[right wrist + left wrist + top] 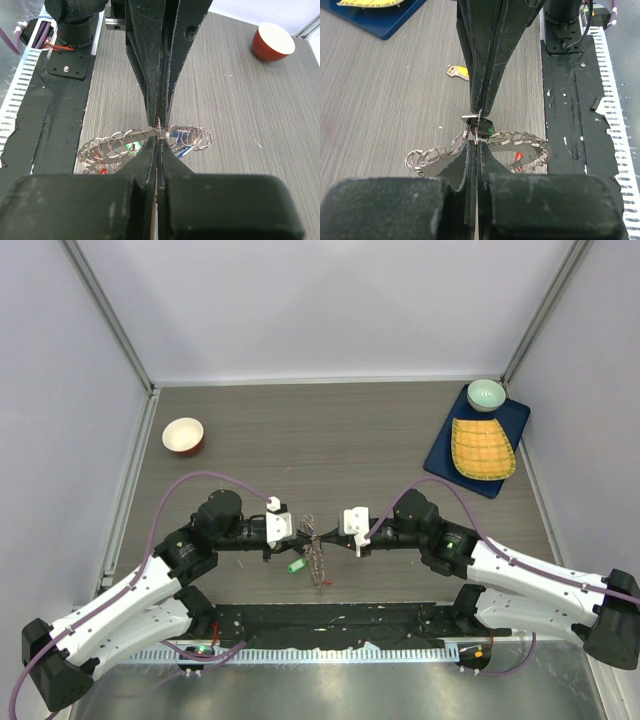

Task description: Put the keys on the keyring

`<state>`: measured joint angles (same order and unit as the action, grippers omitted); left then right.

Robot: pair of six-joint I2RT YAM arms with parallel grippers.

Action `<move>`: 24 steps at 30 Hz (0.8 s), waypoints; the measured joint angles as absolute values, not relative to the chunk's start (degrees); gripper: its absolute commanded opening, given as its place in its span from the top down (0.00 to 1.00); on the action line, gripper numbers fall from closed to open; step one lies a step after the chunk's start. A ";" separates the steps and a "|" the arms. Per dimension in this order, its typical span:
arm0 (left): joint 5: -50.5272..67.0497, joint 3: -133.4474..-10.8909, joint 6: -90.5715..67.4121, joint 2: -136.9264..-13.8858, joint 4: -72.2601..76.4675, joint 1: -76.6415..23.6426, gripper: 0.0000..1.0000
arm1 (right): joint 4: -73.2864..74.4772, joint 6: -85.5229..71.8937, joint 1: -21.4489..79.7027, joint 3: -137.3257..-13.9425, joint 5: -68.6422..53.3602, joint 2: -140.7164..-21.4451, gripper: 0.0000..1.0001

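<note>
The keyring (318,562) hangs between the two arms above the tabletop (350,440) near the front edge, fringed with keys (192,136) on their small loops; both grippers meet nose to nose on it. The left gripper (476,147) has its fingers pressed narrow on the ring's wire; the right gripper (158,144) is pinched just as tight at almost the same spot; whether it grips the wire itself or one key's loop, I cannot tell. One loose key with a yellow tag (458,72) lies on the tabletop, well apart from the ring.

To do this step well, I judge that the left should act as a fixed anchor while the right makes only small moves along the wire; pulling the two apart risks bending the thin ring or slipping it free; either set of fingers should open only once the other clearly bears the weight.
</note>
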<state>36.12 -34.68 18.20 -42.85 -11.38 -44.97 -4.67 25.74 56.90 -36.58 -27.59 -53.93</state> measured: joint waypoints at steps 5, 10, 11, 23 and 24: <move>36.14 -34.68 18.20 -42.85 -11.35 -44.97 1.00 | -4.71 25.74 56.90 -36.58 -27.59 -54.04 0.99; 36.40 -34.68 18.20 -42.85 -11.35 -44.97 1.00 | -4.73 25.71 56.93 -36.58 -27.57 -54.04 0.99; 36.56 -34.68 18.20 -42.85 -11.35 -44.97 1.00 | -4.73 25.71 56.93 -36.58 -27.59 -54.04 0.99; 37.17 -34.68 18.13 -42.92 -11.38 -44.86 1.00 | -4.71 25.58 56.93 -36.58 -27.70 -54.04 0.99; 37.17 -34.68 18.11 -42.92 -11.38 -44.86 1.00 | -4.71 25.58 56.93 -36.58 -27.77 -54.04 0.99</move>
<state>37.17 -34.68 18.11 -42.92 -11.38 -44.86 -4.71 25.58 56.93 -36.58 -27.77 -54.04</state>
